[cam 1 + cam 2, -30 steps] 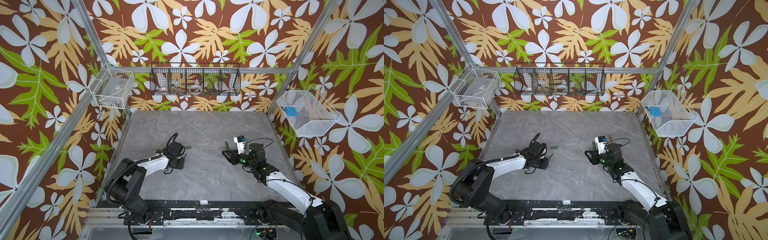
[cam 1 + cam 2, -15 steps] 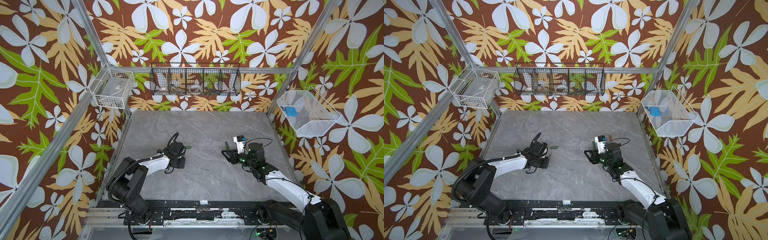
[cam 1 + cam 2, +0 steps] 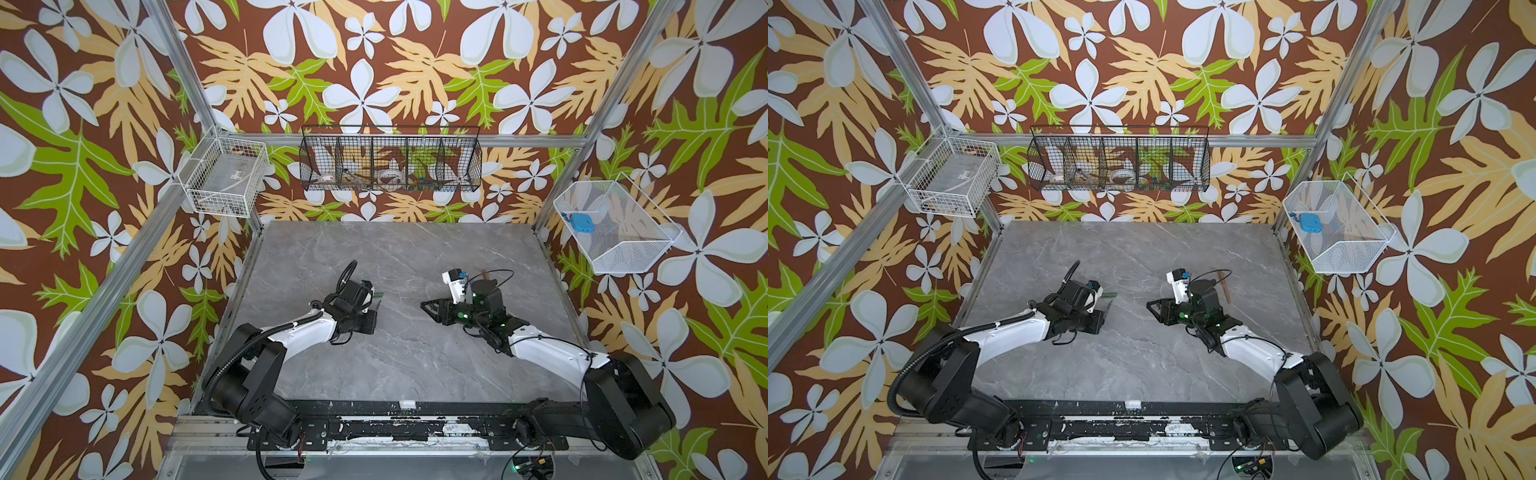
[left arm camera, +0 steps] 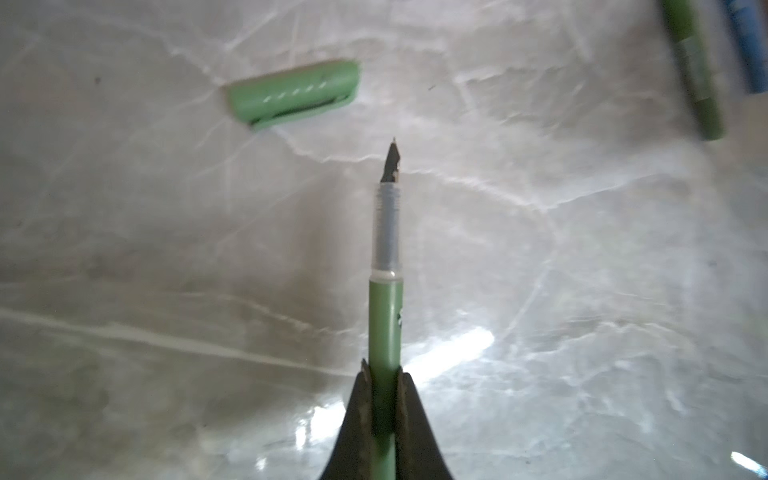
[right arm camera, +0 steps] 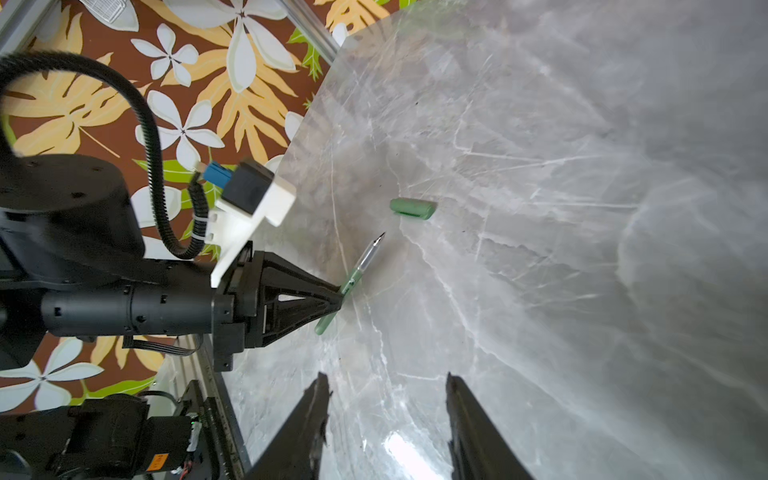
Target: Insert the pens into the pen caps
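Clamped between the closed jaws of the left gripper point(image 4: 383, 370): one green pen point(image 4: 385, 316), dark tip pointing forward. Just past that tip and off to one side, flat on the grey table point(image 4: 582, 291): one green cap point(image 4: 293, 92). Farther ahead, at the frame edge, side by side: one second green pen point(image 4: 696, 75), one blue pen point(image 4: 746, 45). At the right gripper point(image 5: 386, 378): jaws apart, nothing between them; green cap well ahead. Behind the right arm, in a top view: one orange-brown pen point(image 3: 1224, 286).

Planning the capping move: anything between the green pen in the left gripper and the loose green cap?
Nothing visible. Only bare table lies between the tip of the green pen and the green cap; the left gripper is shut on that pen.
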